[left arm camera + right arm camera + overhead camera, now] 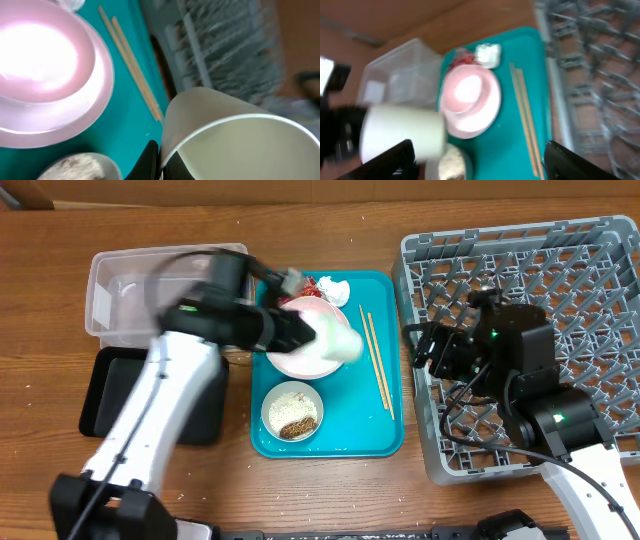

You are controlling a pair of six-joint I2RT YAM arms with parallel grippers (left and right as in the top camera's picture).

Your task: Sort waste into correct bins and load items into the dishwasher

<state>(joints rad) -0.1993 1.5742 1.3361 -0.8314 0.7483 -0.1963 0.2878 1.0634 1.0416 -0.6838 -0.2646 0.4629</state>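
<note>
pinching white cup [336, 340], apparently at rim: left tool [159, 162]; right tool [420, 348] spread above rack [590, 270].

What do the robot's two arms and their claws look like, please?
The left arm and right arm have white tubular links and black joint housings. The left claw and right claw are black. Thin black cables loop along each arm, and small green lights glow on the right one.
</note>
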